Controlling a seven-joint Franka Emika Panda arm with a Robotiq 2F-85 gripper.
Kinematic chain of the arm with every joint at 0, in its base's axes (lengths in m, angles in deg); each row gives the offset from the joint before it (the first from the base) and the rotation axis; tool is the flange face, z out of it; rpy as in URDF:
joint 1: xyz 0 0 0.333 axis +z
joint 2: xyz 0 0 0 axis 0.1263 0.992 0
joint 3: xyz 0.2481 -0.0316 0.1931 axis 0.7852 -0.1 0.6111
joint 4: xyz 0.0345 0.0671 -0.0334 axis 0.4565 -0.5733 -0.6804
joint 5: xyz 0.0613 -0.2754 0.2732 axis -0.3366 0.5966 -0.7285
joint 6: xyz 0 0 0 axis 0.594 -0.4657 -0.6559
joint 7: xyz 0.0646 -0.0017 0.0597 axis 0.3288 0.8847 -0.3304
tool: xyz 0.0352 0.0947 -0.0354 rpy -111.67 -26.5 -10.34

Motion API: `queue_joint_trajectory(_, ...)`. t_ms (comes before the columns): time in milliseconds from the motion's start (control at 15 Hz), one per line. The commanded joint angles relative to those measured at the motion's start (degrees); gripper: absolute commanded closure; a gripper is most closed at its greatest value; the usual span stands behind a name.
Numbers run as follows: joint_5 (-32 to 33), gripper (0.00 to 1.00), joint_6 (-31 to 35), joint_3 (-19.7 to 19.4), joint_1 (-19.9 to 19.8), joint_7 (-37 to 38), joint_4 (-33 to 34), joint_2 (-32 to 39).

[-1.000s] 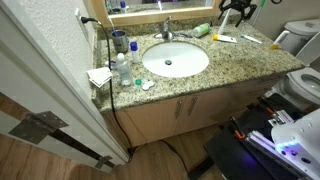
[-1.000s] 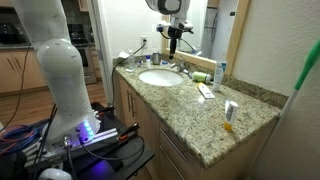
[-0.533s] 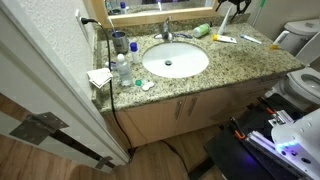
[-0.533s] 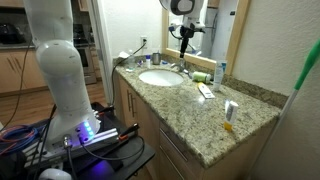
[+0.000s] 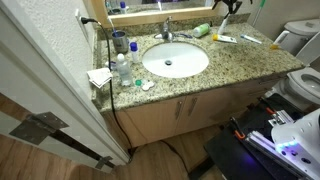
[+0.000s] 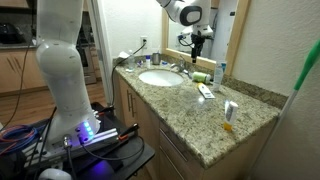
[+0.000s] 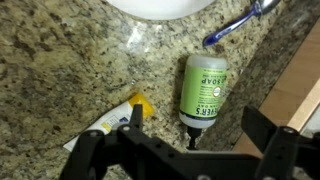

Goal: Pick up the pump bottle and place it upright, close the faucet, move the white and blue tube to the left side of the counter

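The jaws of the black two-finger gripper [image 7: 198, 120] stand wide apart and empty, above the small light-green plastic pump bottle [image 7: 205, 88]. The bottle lies on its side on the speckled beige granite counter [image 7: 60, 60], pump end toward the gripper. If one finger touches first, the round body may roll away. The light wooden edge [image 7: 300, 80] close beside the bottle could also block the outer finger.

Wood floor [image 5: 45, 162], wall mirror [image 5: 160, 5], white toilet [image 5: 300, 40]
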Motion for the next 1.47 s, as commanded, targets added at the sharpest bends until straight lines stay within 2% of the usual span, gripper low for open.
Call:
queue_joint_trajectory(0,-1.66,0.00,1.04,0.43,0.01,2.79,5.91,3.30)
queue_joint_trajectory(67,-0.35,0.00,0.39,0.13,-0.03,1.95,3.95,2.71)
queue_joint_trajectory(200,-0.66,0.00,0.63,0.27,0.12,2.52,5.32,3.11)
queue_joint_trajectory(267,1.24,0.00,-0.96,-0.47,0.36,3.39,6.10,4.33)
queue_joint_trajectory(667,0.43,0.00,-6.81,-0.21,-2.99,1.53,16.81,15.74)
queue_joint_trajectory(1000,1.59,0.00,-6.55,-0.20,-2.88,3.00,25.81,23.39)
queue_joint_trajectory(1400,5.00,0.00,-4.62,-1.27,-1.19,5.77,33.05,30.44)
